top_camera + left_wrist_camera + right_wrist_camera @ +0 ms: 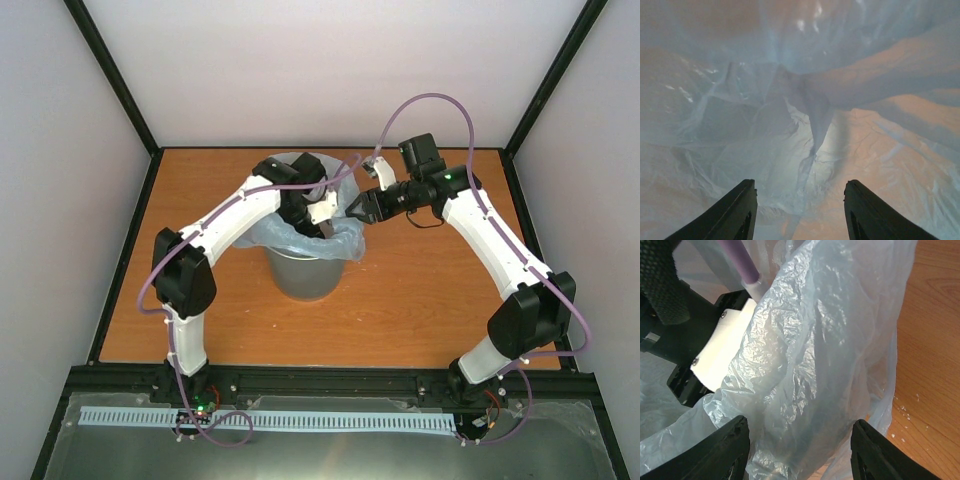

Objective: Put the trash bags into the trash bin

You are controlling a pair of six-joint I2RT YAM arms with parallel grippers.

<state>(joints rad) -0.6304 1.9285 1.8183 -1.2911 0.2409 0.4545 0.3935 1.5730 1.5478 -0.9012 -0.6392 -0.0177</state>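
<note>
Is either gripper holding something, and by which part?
Left gripper: nothing, its jaws stand apart inside the trash bag. Right gripper: the bag's bunched edge lies between its fingers; a grip cannot be told.

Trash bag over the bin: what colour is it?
Translucent pale bluish-white trash bag, clearest in the right wrist view.

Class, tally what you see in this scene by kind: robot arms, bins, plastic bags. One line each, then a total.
Robot arms: 2, left arm and right arm
Trash bin: 1
Trash bag: 1
Total: 4
</note>
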